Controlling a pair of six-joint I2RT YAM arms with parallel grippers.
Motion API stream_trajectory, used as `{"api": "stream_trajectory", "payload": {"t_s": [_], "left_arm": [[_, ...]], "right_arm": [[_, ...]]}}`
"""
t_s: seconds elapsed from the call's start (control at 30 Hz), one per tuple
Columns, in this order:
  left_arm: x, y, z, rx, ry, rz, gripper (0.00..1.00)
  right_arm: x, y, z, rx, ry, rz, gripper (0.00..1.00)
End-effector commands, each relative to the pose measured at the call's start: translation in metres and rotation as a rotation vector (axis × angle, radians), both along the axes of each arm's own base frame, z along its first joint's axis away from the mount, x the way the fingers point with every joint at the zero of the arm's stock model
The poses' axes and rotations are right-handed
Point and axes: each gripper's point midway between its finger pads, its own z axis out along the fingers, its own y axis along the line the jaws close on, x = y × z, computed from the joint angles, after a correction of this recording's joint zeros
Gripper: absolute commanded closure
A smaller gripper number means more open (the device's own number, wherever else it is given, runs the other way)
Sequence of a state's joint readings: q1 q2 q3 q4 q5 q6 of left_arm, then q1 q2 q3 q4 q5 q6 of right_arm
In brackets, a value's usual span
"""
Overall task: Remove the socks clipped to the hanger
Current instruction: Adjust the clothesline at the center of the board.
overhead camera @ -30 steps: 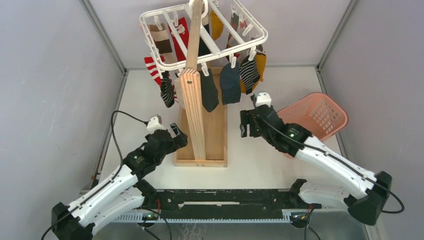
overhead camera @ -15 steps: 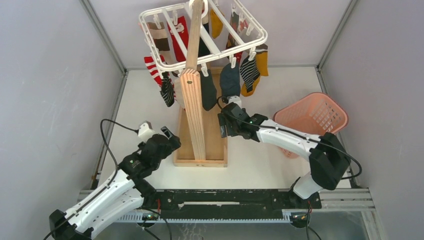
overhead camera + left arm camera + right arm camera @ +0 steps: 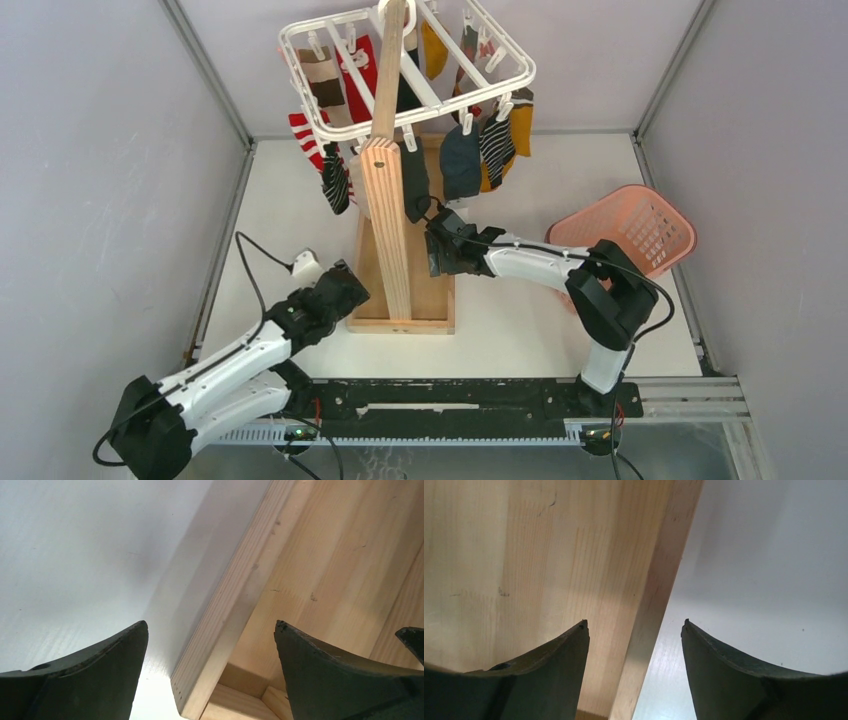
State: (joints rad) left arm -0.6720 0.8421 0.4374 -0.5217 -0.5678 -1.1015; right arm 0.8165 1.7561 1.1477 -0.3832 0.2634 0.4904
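The white hanger (image 3: 300,40) hangs from the top of the wooden stand (image 3: 385,190). Several socks are clipped to it: a dark grey one (image 3: 461,160), a striped black-white one (image 3: 334,178), a black one (image 3: 415,185), a mustard one (image 3: 520,125), red ones (image 3: 360,70). My left gripper (image 3: 345,283) is open and empty, low at the left edge of the stand's base (image 3: 225,600). My right gripper (image 3: 437,250) is open and empty, low at the base's right edge (image 3: 654,595), below the dark grey sock. No sock shows in either wrist view.
A pink plastic basket (image 3: 640,235) lies at the right on the white table (image 3: 280,210). Grey walls close in the left, right and back. The stand's wooden base (image 3: 430,270) lies between my two grippers.
My right gripper moved left from near the basket to the right edge of the stand's base. My left gripper moved slightly down to the base's left edge. The socks stay clipped.
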Motion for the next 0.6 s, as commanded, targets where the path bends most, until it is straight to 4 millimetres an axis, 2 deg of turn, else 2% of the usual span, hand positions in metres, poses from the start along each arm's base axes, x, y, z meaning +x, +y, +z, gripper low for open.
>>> {"api": "stream_trajectory", "payload": {"t_s": [0.0, 0.2, 0.3, 0.4, 0.57], "left_arm": [[0.009, -0.009, -0.010, -0.027, -0.015, 0.006, 0.00], [0.016, -0.014, -0.019, -0.001, 0.007, 0.001, 0.06], [0.020, -0.015, -0.019, 0.020, 0.010, -0.004, 0.17], [0.024, -0.015, -0.019, 0.044, 0.021, -0.013, 0.33], [0.029, -0.014, -0.022, 0.068, 0.036, -0.026, 0.53]], "right_arm": [[0.020, 0.011, 0.009, 0.053, -0.035, -0.054, 0.26], [0.021, 0.006, -0.003, 0.035, -0.010, -0.081, 0.33], [0.020, 0.006, -0.004, 0.034, -0.006, -0.087, 0.49], [0.019, 0.006, -0.004, 0.037, 0.000, -0.086, 0.60], [0.015, 0.006, -0.009, 0.035, 0.020, -0.096, 0.81]]}}
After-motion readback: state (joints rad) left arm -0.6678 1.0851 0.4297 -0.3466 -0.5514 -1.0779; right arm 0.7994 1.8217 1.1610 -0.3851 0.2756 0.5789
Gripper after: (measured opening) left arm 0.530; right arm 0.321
